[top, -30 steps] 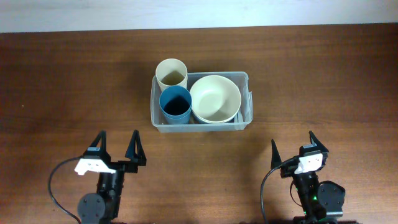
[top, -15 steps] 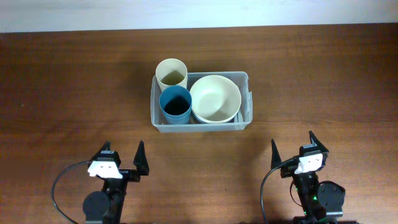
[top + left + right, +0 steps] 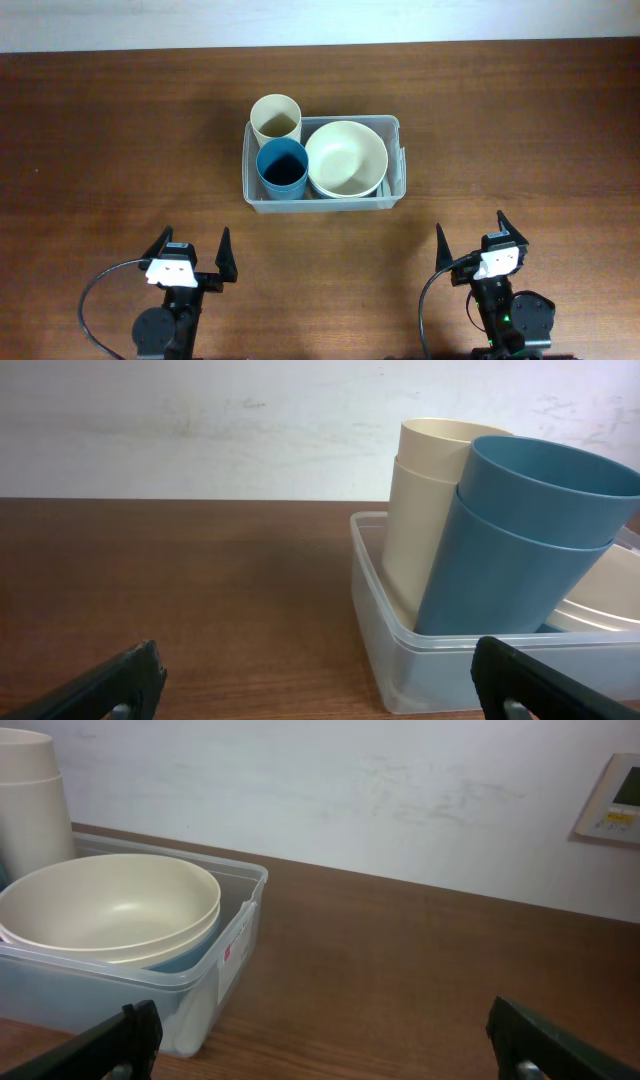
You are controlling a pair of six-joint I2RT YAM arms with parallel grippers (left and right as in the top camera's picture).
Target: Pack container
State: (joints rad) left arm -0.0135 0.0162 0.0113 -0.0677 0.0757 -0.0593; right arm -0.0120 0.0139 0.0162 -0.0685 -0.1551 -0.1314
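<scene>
Bright diffuse light, weak soft shadows, faint sheen on the table [image 3: 200,590], overhead sharp, wrist views blurred at 5 and 7 o'clock.

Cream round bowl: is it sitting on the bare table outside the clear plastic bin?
No, the cream round bowl sits inside the clear rectangular plastic container, beside the blue plastic cup.

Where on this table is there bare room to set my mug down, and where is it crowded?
Bare table lies left of the container, right of it, and in the strip between it and the left gripper and right gripper. Crowded: inside the container, where the cream cup, blue cup and bowl fill it.
</scene>
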